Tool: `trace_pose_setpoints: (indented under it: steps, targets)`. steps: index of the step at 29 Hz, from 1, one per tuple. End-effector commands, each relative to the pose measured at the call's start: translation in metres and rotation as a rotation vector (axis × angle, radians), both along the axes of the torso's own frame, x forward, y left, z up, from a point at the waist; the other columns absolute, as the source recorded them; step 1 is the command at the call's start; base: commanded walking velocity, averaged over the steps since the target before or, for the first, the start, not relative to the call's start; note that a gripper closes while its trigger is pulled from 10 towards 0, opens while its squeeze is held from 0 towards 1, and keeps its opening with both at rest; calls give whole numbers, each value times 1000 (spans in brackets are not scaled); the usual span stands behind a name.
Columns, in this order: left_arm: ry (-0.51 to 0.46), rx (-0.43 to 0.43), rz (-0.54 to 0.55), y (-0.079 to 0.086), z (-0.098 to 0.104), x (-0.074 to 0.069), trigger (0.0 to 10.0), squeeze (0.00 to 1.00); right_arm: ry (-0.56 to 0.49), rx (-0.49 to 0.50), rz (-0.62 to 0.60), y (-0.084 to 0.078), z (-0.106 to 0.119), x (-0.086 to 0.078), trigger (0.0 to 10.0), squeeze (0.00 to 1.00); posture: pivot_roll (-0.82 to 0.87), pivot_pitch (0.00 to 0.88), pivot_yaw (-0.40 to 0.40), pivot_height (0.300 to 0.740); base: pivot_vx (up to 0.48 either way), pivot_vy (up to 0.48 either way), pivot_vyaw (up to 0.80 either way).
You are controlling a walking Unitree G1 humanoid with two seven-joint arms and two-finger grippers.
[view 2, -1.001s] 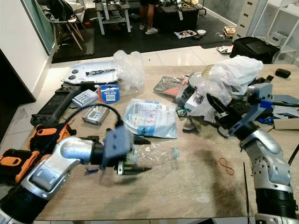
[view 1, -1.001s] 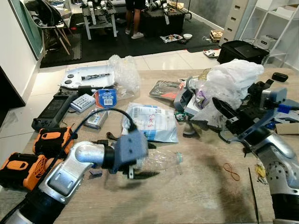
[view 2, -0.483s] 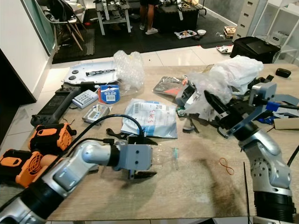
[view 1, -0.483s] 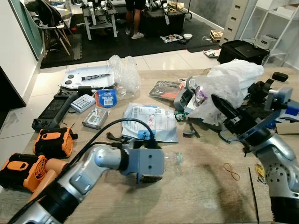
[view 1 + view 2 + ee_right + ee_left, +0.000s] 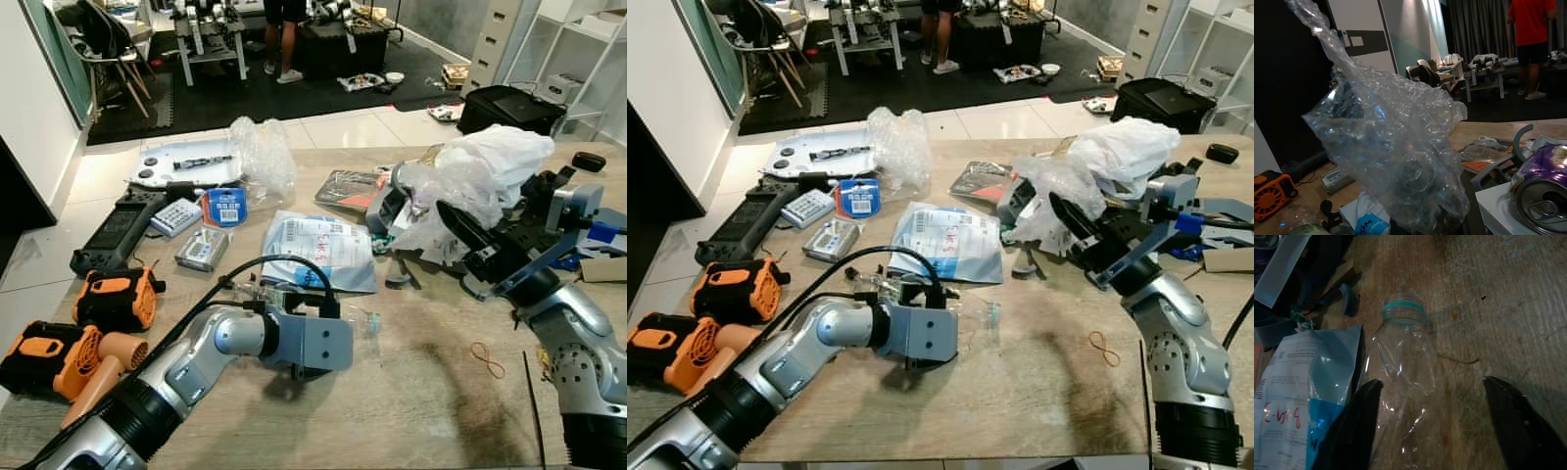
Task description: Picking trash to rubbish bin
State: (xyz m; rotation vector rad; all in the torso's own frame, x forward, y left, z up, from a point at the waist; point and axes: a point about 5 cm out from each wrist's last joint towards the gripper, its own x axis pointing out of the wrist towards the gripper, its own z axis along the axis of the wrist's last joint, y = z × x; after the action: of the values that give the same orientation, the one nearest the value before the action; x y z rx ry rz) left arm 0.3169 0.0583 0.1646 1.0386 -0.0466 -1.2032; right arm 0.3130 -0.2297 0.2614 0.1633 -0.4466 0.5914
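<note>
Two orange tools (image 5: pixel 73 328) were seen at the far left of the wooden table (image 5: pixel 431 392). Next, the left gripper (image 5: pixel 1432 426) was lowered over a crushed clear bottle (image 5: pixel 1405 382) lying beside a white mailer bag (image 5: pixel 318 250), its fingers spread to either side of the bottle. Further right, the right gripper (image 5: pixel 470 240) was raised above the table, pinching a crumpled bubble wrap (image 5: pixel 1396 147).

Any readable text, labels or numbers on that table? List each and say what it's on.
Red handwriting, roughly "E-6-8": on the plastic mailer bag, uncertain.
Printed lines on the mailer's label: too small to read.
Blue tape roll label: blurred.
Purple can: no legible text.
Clear bottle: no label.
</note>
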Motion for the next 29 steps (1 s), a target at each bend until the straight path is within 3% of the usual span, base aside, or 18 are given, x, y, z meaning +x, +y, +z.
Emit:
trace_pose_setpoints:
  steps: [1, 13, 17, 18, 19, 20, 22, 23, 25, 26, 29]
  targets:
    - [61, 55, 24, 5, -21, -2, 0, 0, -13, 12, 4, 0, 3, -2, 0, 0, -171, 176, 72, 740, 0, 0, 0]
    - [71, 65, 33, 6, -28, -3, 0, 0, -24, 22, 22, 2, 6, -3, 0, 0, -170, 176, 73, 740, 0, 0, 0]
    - [91, 14, 27, 3, -24, -4, 0, 0, -27, 27, 28, 3, 6, -3, 0, 0, -170, 176, 73, 740, 0, 0, 0]
    - [122, -69, 8, -1, -17, -7, 0, 0, -30, 30, 34, 3, 7, -4, 0, 0, -170, 177, 72, 740, 0, 0, 0]
    - [122, -69, 8, -1, -17, -7, 0, 0, -30, 30, 34, 3, 7, -4, 0, 0, -170, 177, 72, 740, 0, 0, 0]
    - [161, -136, -21, -4, -10, -11, 10000, 0, -34, 35, 42, 4, 7, -4, 0, 0, -170, 176, 72, 740, 0, 0, 0]
    - [285, -385, -116, -10, 20, -23, 10000, 0, -51, 56, 73, 7, 10, -7, 0, 0, -169, 176, 71, 740, 0, 0, 0]
    - [285, -385, -116, -10, 20, -23, 10000, 0, -51, 56, 73, 7, 10, -7, 0, 0, -169, 176, 71, 740, 0, 0, 0]
    - [317, -463, -144, -9, 29, -26, 10000, 0, -57, 66, 83, 8, 11, -7, 0, 0, -168, 176, 71, 740, 0, 0, 0]
    - [345, -558, -158, -7, 41, -26, 10000, 0, -59, 72, 88, 8, 11, -8, 745, 0, -167, 175, 71, 740, 0, 0, 0]
    - [404, -794, -201, -1, 67, -28, 10000, 0, -63, 90, 102, 10, 11, -8, 1490, 0, -163, 177, 70, 740, 0, 0, 0]
